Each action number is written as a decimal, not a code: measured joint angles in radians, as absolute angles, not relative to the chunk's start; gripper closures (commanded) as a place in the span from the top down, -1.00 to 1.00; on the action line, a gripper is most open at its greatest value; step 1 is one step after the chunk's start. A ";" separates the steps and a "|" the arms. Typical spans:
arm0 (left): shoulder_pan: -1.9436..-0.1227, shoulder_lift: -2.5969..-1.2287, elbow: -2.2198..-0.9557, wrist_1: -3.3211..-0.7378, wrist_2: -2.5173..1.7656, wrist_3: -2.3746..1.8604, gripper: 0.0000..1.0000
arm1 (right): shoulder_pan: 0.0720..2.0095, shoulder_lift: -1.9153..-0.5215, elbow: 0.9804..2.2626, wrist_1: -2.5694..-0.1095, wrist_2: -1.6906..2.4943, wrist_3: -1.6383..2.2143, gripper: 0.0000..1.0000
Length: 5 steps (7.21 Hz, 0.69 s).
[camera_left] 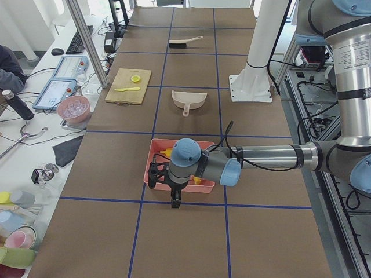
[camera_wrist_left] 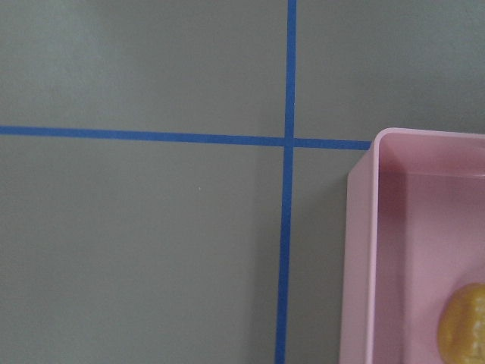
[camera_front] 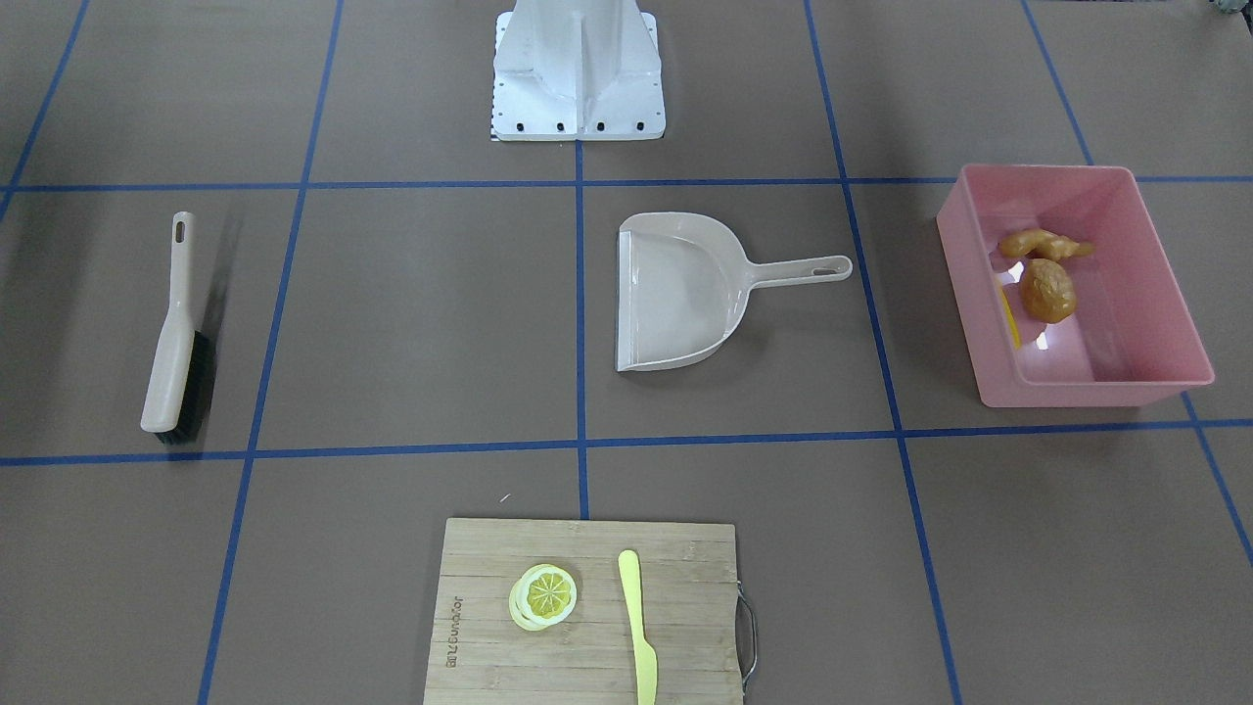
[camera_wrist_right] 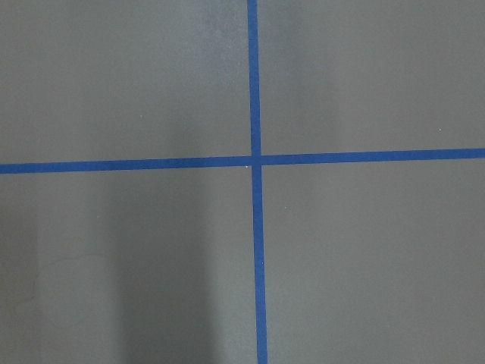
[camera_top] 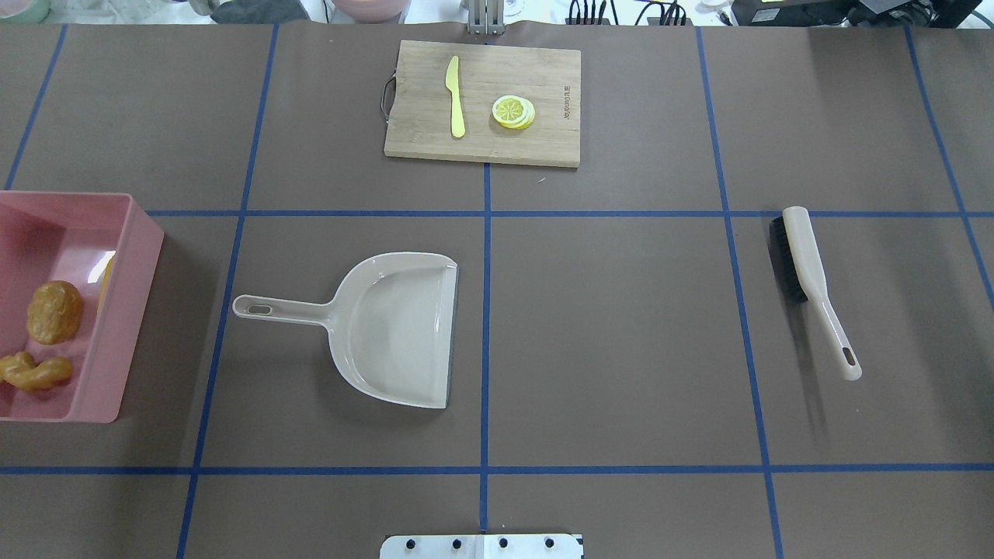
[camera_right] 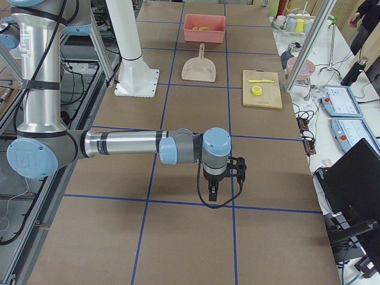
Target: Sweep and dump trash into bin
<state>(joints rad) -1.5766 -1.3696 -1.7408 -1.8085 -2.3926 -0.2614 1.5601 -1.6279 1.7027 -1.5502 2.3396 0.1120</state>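
Note:
The pink bin [camera_front: 1077,392] stands at the table's end on my left side, and the trash lies in it: a brown potato [camera_front: 1047,290], a tan ginger root [camera_front: 1043,245] and a sliver of yellow corn [camera_front: 1010,318] against the wall. The overhead view shows the bin [camera_top: 140,310] at its left edge. My left gripper [camera_left: 174,200] hangs just outside the bin's end wall, appearing only in the left side view, so I cannot tell its state. My right gripper [camera_right: 214,193] hangs over bare table at the opposite end; its state is equally unclear.
A beige dustpan [camera_front: 685,294] lies flat mid-table, handle toward the bin. A beige brush [camera_front: 176,343] with black bristles lies on my right side. A wooden cutting board [camera_front: 489,587] at the far edge carries a lemon slice [camera_front: 543,595] and a yellow knife [camera_front: 638,627].

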 measured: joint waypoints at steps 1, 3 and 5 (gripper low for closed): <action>-1.586 -1.393 -1.734 -1.738 -2.402 -0.262 0.97 | 1.560 -1.629 1.703 -1.550 2.341 0.112 1.00; -1.591 -1.396 -1.732 -1.710 -2.329 -0.259 0.97 | 1.560 -1.629 1.701 -1.551 2.343 0.112 1.00; -1.592 -1.399 -1.749 -1.712 -2.207 -0.252 0.97 | 1.560 -1.629 1.697 -1.551 2.344 0.112 1.00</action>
<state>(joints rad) -1.5916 -1.3988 -1.7489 -1.7125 -2.2074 -0.2515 1.5601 -1.6291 1.6969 -1.5509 2.3443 0.1120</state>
